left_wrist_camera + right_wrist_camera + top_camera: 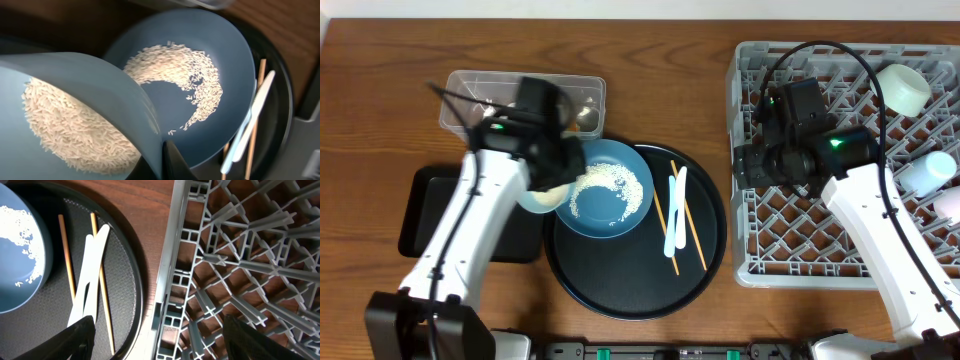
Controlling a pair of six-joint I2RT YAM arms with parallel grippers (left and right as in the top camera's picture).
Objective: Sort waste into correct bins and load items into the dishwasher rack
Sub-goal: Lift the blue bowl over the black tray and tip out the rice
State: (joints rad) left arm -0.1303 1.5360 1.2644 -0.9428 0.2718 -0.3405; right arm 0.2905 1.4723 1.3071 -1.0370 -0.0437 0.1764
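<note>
- The left pincer (558,172) is clenched on the rim of the smaller teal bowl (100,90). It holds the bowl tipped steeply, with its mouth turned toward the wrist camera.
- Rice grains (70,130) are heaped against the lower wall of that bowl.
- Directly below and beyond the pincer sits the large blue bowl (165,100). More rice is spread in an arc across its floor.
- The blue bowl rests on the round black tray (620,295).
- To the pincer's right on that tray lie the white and light-blue knives and the chopsticks (688,215) (a knife partly overlaps one stick).
- Just beyond the pincer is the clear tub (520,95). To its left, under the arm, lies the shallow black rectangular tray (430,215).
- The right pincer (159,330) is released, with its jaws wide apart and nothing between them. It hangs over the near-left edge of the dishwasher rack (840,240).
- To its left is the bare wood of the table (155,210), then the round tray.
- To its right, on the far side of the rack, lie the small white cups (903,85).
</note>
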